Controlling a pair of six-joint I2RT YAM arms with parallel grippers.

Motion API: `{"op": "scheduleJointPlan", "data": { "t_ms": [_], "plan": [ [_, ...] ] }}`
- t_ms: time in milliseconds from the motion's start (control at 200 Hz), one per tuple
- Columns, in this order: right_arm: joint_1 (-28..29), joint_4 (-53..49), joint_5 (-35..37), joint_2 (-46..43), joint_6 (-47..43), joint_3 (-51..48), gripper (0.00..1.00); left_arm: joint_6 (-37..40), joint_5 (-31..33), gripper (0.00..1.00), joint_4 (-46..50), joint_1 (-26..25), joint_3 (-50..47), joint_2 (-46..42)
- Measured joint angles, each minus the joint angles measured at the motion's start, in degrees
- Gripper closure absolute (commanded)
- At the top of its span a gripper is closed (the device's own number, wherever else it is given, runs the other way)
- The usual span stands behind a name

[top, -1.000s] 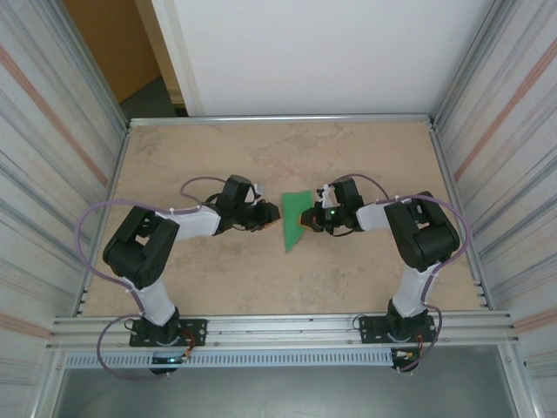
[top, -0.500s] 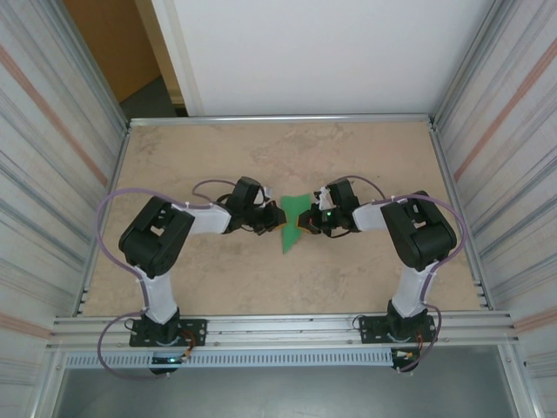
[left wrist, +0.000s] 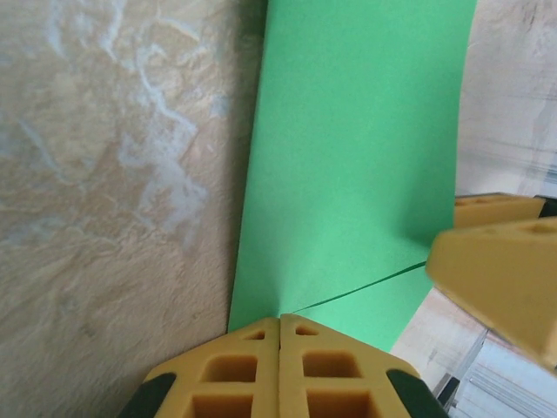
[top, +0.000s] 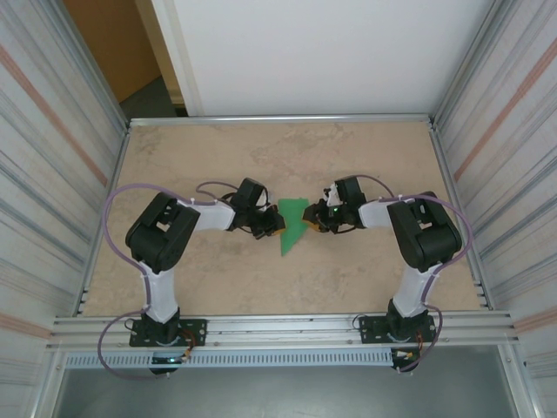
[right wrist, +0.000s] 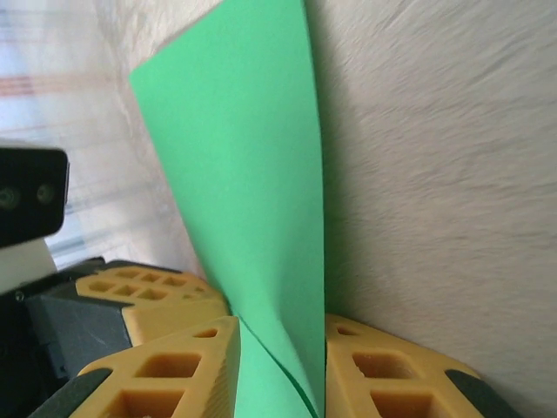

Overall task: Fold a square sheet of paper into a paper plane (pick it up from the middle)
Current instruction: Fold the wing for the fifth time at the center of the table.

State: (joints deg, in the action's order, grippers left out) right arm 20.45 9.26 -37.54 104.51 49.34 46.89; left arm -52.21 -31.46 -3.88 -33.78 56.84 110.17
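From above: mid-table [top: 365, 157], a sheet of paper [top: 292, 223] folded to a narrow green triangle. Long axis running far to near, broad end toward the far side, tip toward the arm bases and leaning slightly left. Flanked crosswise by the left gripper [top: 272, 225] at its left edge and the right gripper [top: 318, 218] at its right edge. Both right against it, neither nearer than the other. Too small here to read the jaw gaps, or to tell flat on the table from lifted off it.

From the left wrist: left gripper [left wrist: 279, 322] pressed fully shut, pads meeting with no gap. Near edge of the sheet of paper [left wrist: 357, 148] running into that seam, so most likely pinched there. Green stretching straight ahead from the pads, with a crease [left wrist: 357, 292] slanting up to the right from the pinch. Just past the sheet's right edge, the yellow fingers [left wrist: 500, 283] of the right gripper. Bare table [left wrist: 113, 174] to the left.

From the right wrist: right gripper [right wrist: 280, 324] standing part open, one finger on each side of the sheet of paper [right wrist: 244, 157]. Pads set wider apart than thin paper needs, green filling the gap, so straddling rather than clamping. Paper rising like a blade straight away from the jaws, table [right wrist: 435, 174] on the right. To the left, the yellow fingers [right wrist: 152, 296] of the left gripper.

Judged from this: hold resting with the left alone. Any retreat by the right best made sideways, across the long axis, without dragging the paper
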Motion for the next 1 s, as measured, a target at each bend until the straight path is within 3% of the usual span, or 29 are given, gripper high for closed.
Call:
{"op": "scheduleJointPlan", "data": {
  "t_ms": [321,491,717,1002],
  "plan": [
    [-0.98,-3.87,-0.22,0.96,-0.09,3.89,0.82,2.54,-0.02,0.97,3.87,-0.09,1.79,0.28],
    [-0.87,-6.16,-0.22,1.22,-0.31,4.68,0.95,4.04,0.00,0.94,5.73,-0.09,3.06,0.57],
    [0.02,-7.87,0.74,1.20,0.68,4.68,1.00,6.97,1.42,0.73,7.10,-0.09,3.41,-0.59],
    [1.75,-8.02,5.46,-2.73,7.19,3.06,1.00,15.54,8.66,0.60,7.39,-3.21,0.61,-11.32]
  ]
}}
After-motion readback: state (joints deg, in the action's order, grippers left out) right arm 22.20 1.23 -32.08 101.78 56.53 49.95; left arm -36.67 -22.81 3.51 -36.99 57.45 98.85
